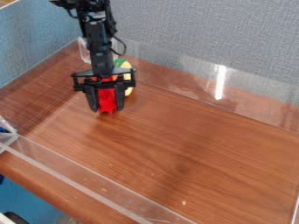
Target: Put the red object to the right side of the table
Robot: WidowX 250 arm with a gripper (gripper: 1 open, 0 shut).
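The red object (pixel 108 101) is a bright red block at the back left of the table (pixel 187 149), with its lower end on or just above the wood. My gripper (pixel 107 94) points down over it and is shut on it, black fingers on either side. A yellow and green corn toy (pixel 121 66) shows partly behind the gripper, mostly hidden by the arm.
Low clear acrylic walls (pixel 222 79) edge the tabletop at the back, left and front. Bare wood stretches from the gripper to the right side and toward the front edge (pixel 105 197).
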